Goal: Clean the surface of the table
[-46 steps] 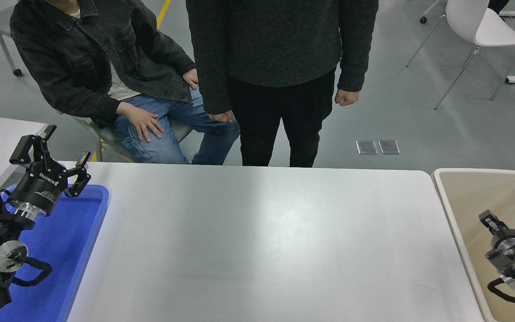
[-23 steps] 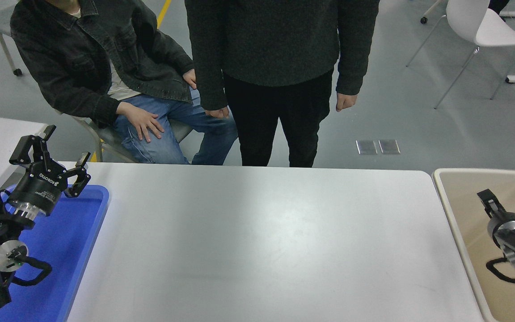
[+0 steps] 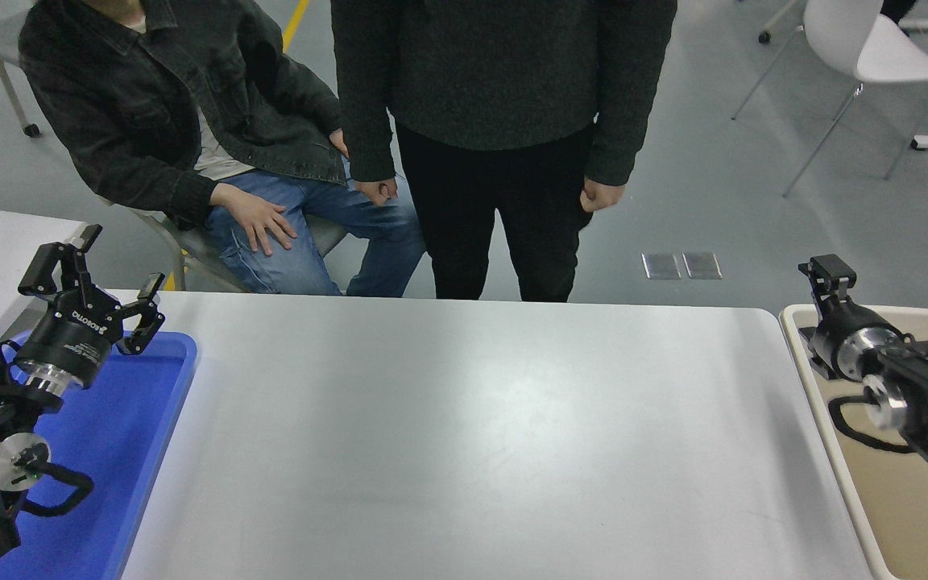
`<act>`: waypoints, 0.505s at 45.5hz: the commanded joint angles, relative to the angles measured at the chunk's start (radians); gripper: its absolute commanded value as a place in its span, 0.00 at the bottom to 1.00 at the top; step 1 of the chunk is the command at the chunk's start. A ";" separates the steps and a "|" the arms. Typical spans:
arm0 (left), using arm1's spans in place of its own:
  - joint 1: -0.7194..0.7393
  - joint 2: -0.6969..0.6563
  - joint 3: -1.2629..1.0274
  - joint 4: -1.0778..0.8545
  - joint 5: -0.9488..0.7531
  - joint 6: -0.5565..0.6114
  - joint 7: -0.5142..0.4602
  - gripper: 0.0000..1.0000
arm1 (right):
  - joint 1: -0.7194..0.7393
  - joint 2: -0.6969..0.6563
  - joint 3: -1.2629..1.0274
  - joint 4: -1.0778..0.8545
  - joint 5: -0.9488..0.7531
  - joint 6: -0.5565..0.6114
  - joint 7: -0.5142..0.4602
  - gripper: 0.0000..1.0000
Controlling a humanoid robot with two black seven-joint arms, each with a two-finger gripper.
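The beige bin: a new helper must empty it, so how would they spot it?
Start at the white table surface; the beige bin sits off its right end, under the right gripper. Unlike the flat blue tray at the left end, it is deep and tan.

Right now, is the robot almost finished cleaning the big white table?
It looks nearly done. The large glossy white tabletop shows nothing lying on it. The right hand is raised over the far corner of the beige plastic bin, carrying nothing that can be seen. The left hand, open, hovers over the flat blue plastic tray. No item in view is left to pick up.
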 commanded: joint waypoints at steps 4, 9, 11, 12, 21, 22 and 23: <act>0.000 0.000 0.000 -0.001 0.000 0.000 0.000 1.00 | -0.046 0.108 0.178 0.039 0.000 0.000 0.111 1.00; 0.000 0.000 0.000 0.001 0.000 0.000 0.000 1.00 | -0.092 0.174 0.284 0.039 0.000 0.002 0.127 1.00; 0.000 0.000 0.000 0.001 0.000 0.000 0.000 1.00 | -0.112 0.200 0.330 0.039 -0.001 0.003 0.136 1.00; 0.000 0.000 0.000 -0.001 0.000 0.000 0.000 1.00 | -0.122 0.215 0.348 0.039 -0.001 0.003 0.140 1.00; 0.000 0.000 0.000 0.001 0.000 0.000 0.000 1.00 | -0.195 0.312 0.446 0.039 -0.018 0.016 0.214 1.00; 0.000 0.000 0.000 0.001 0.000 0.000 0.000 1.00 | -0.201 0.317 0.446 0.039 -0.018 0.016 0.222 1.00; 0.000 0.000 0.000 0.001 0.000 0.000 0.000 1.00 | -0.204 0.321 0.446 0.039 -0.018 0.016 0.231 1.00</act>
